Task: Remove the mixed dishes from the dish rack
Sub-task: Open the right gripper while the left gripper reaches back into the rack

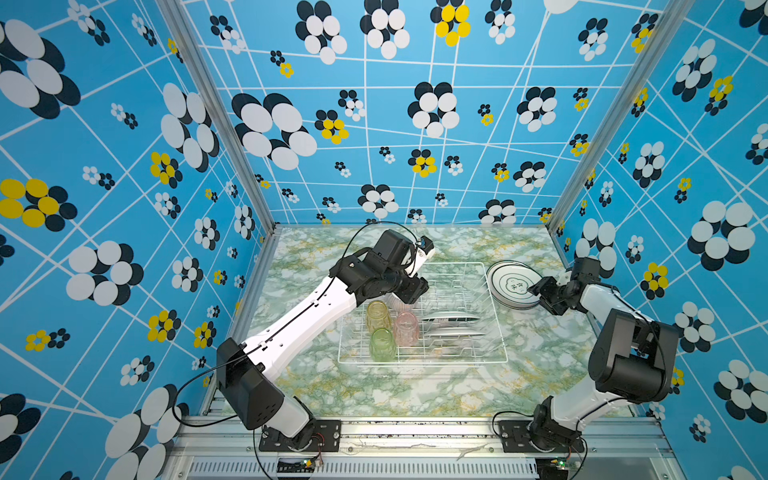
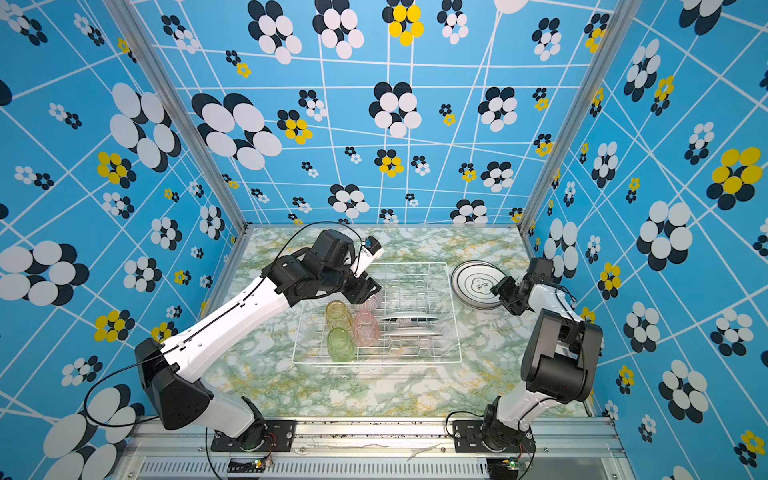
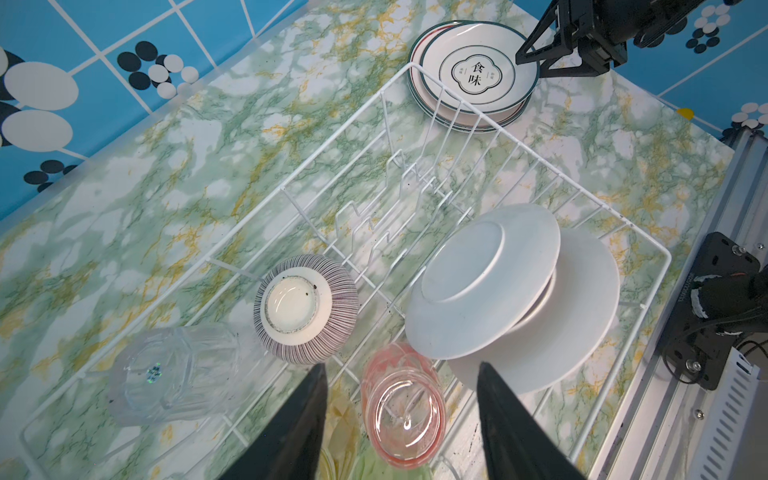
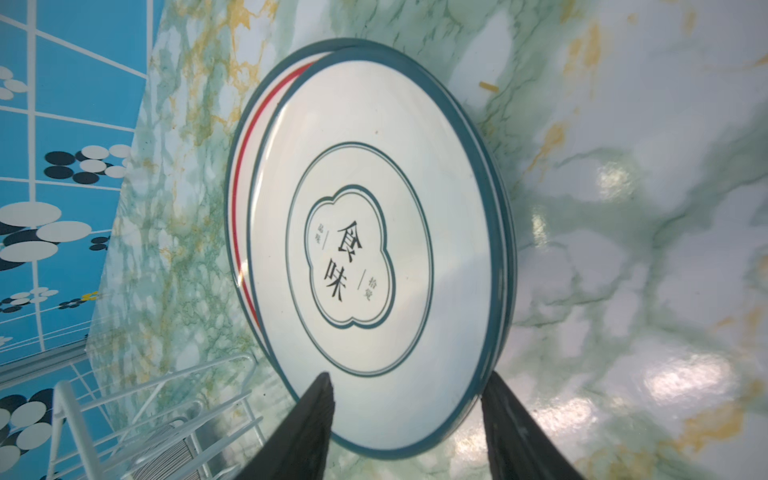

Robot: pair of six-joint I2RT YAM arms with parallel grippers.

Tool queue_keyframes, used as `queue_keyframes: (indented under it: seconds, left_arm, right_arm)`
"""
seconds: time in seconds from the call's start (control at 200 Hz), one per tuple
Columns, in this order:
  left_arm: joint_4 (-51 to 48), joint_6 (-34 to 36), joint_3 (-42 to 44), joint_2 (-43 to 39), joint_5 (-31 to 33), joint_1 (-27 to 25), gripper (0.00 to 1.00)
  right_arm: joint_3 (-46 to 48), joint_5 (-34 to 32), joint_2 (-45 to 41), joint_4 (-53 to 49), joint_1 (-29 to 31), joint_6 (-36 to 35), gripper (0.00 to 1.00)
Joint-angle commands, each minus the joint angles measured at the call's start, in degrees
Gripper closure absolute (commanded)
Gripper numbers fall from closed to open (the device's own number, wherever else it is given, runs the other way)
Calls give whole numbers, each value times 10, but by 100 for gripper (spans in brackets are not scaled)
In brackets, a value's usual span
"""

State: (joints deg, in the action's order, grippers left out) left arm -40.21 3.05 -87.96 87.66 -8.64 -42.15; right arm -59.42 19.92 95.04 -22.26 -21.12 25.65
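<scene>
The rack (image 1: 419, 362) sits in the middle of the bench (image 1: 415, 392), long side toward the arm bases. In its left part three tumblers crowd together: the amber tumbler (image 1: 377, 316) farthest back, the green tumbler (image 1: 382, 344) at the front, and the pink tumbler (image 1: 406, 328) just to their right. Behind them the bowl (image 3: 305, 309) lies upside down with its white foot up, half hidden under the left arm in both top views. Beside it, seen only in the left wrist view, is the clear tumbler (image 3: 174, 370), its base toward the camera. In the right part two white plates (image 3: 490, 282) stand on edge among the prongs, one close behind the other, both leaning.

Just off the rack's far right corner a stack (image 1: 513, 284) of printed plates lies flat on the bench, apart from the wire. The top plate has a teal rim, and one with a red line shows beneath it.

The left claw (image 3: 401, 365) hangs over the bowl and pink tumbler with its jaws well apart, gripping nothing. The right claw (image 4: 409, 374) is at the stack's near rim, also spread wide, with one finger over the top plate's face and the other outside the rim. It holds nothing, and I cannot tell if it touches the plate.
</scene>
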Motion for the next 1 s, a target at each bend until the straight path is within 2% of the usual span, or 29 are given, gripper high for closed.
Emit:
queue_keyframes:
  seconds: [0.0,0.33,0.385,0.49,0.55,0.75,0.855,0.995]
  left_arm:
    - [-19,16,-21,7,-8,-7,41]
    - [-37,35,-35,18,-3,-29,41]
    - [-39,45,-40,20,6,-43,43]
    - [-50,65,-57,28,16,-72,52]
    - [-61,81,-71,37,24,-94,53]
    - [-116,157,-121,106,123,-169,50]
    - [-147,164,-156,154,144,-177,54]
    - [-130,172,-161,176,157,-174,56]
  right_arm:
    - [-19,-26,18,-41,5,-27,41]
    - [-24,-40,14,-52,7,-33,39]
    - [-23,-40,5,-54,7,-32,39]
    - [-21,-31,-22,-60,8,-33,39]
    - [-20,-25,-47,-67,11,-35,39]
    - [-32,-38,-142,-127,74,-68,36]
    - [-39,-40,-179,-152,106,-73,35]
    - [-36,-34,-219,-164,120,-71,34]
